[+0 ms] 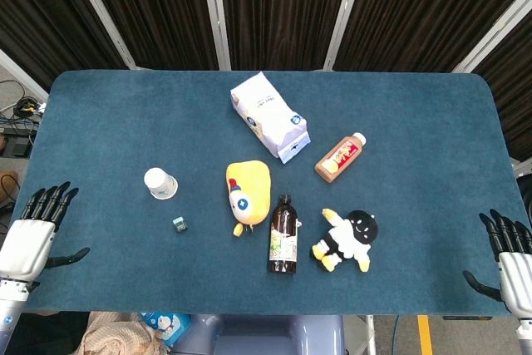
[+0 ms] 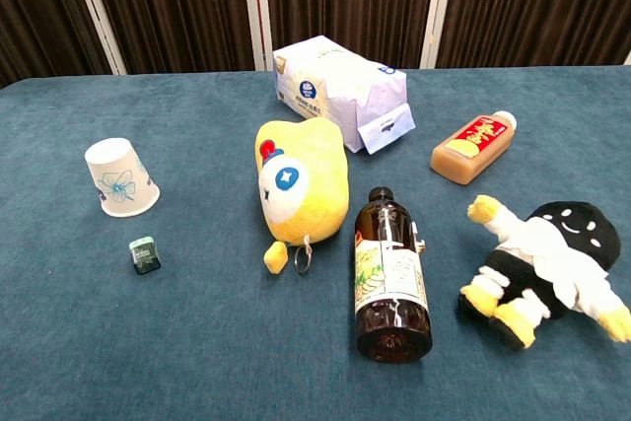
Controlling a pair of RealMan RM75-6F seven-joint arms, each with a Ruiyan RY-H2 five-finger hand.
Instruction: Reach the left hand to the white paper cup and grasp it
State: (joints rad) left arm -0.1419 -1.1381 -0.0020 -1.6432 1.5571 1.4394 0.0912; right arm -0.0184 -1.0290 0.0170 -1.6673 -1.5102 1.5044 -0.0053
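Head view: the reach hasn't begun. The left hand (image 1: 33, 234) waits at the worktop's (image 1: 100, 122) left edge near the front corner, fingers spread, empty; it must travel inward to the white paper cup with a blue flower print (image 1: 160, 183), left of centre. Chest view: cup (image 2: 120, 177) stands upside down, no hands showing.

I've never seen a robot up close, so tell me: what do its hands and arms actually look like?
Both are shaped like human hands. The left hand has slim black fingers and a black thumb set on a glossy white palm shell, which narrows into a pale grey wrist section. The right hand matches it: black fingers, white shell. No cables or sleeves show. Only the head view shows them.
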